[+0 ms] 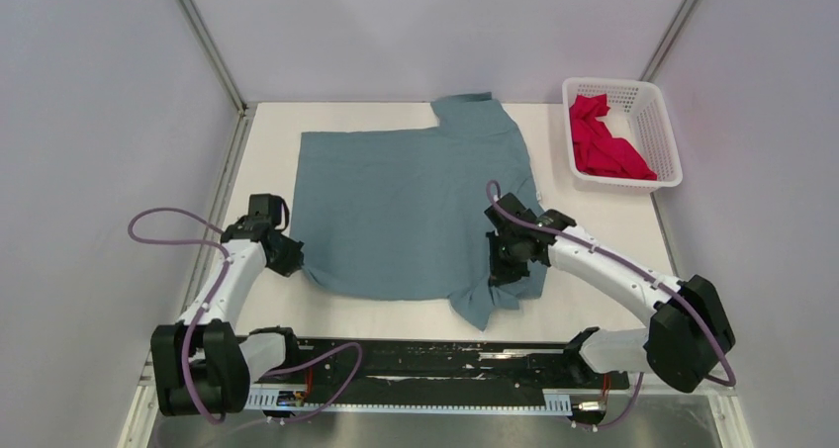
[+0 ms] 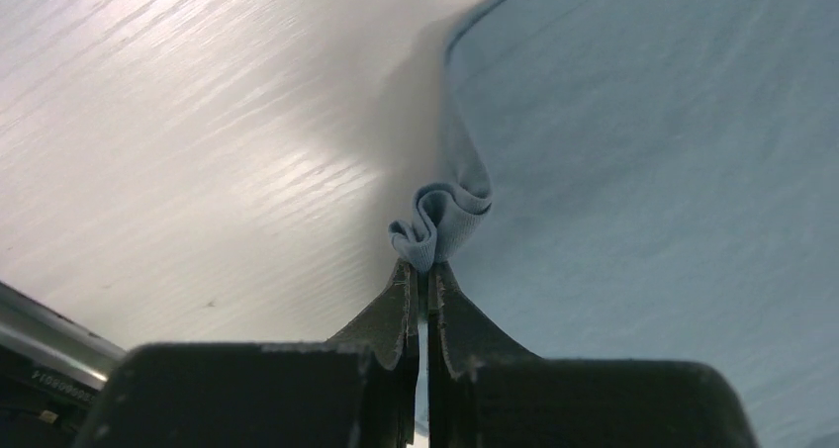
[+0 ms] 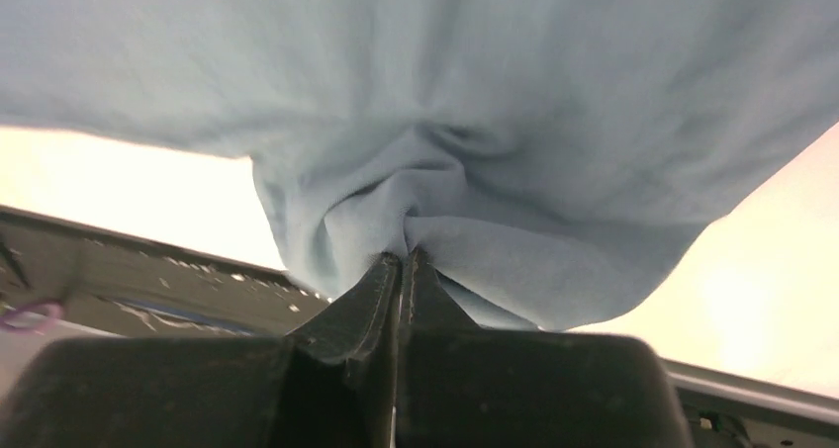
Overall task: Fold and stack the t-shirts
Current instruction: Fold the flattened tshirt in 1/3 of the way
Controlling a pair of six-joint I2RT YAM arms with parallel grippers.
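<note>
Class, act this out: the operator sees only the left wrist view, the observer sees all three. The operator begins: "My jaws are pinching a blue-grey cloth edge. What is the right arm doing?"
Observer: The right arm has its jaws shut on the same blue-grey t-shirt, by the near sleeve.
Operator: Is it folded yet?
Observer: No. From above it lies spread open on the table, both sleeves sticking out.
Operator: Where is the other shirt?
Observer: The crimson-pink t-shirt lies crumpled in the white basket at the table's far right corner.
</note>
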